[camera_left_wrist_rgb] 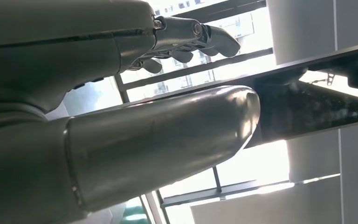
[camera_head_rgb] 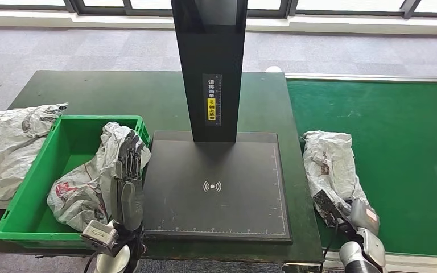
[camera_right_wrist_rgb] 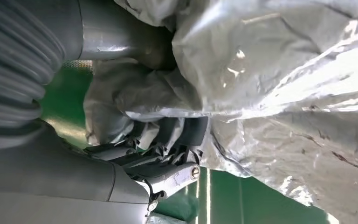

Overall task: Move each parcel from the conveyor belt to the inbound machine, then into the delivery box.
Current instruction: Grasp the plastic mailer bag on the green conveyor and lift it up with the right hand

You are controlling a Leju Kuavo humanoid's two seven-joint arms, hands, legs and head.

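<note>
Right hand [camera_right_wrist_rgb: 168, 154]: at five o'clock, I see fingers closed into the near end of the belt parcel [camera_head_rgb: 330, 165].
Left hand [camera_head_rgb: 128, 170]: at seven o'clock, fingers straight, holding nothing.
Handling: I judge it soft, light, slippery; bunch the film.

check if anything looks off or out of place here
One parcel in the green bin is draped over the bin's rim rather than lying fully inside. Another parcel lies outside the bin on the table.

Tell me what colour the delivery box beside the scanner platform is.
Bright green: the delivery box shows best in the head view.
</note>
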